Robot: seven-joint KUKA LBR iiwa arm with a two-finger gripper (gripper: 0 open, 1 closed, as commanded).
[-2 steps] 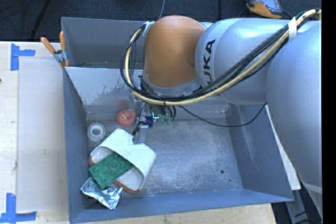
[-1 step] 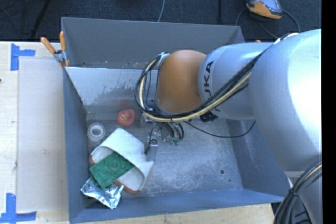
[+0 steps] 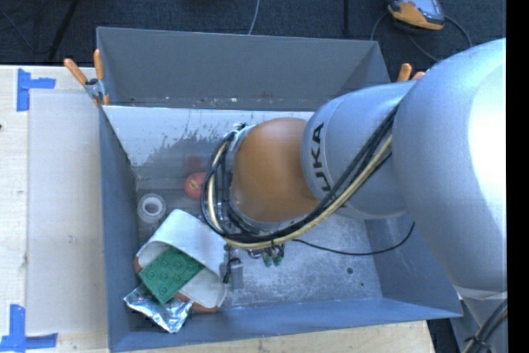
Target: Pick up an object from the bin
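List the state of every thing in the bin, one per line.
Gripper: low in the bin, beside the white sheet.
White sheet: curled, against the green plate.
Green plate: lying face up.
Foil: crumpled, front left corner.
Red ball: loose, apart.
Clear ring: lying flat, apart.

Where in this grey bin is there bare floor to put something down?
The widest bare floor lies right of the gripper, between the orange-covered wrist and the bin's near wall. A smaller patch lies by the back wall, above the small red ball and clear ring. The near-left corner is crowded: white curved sheet, green studded plate, crumpled silver foil.
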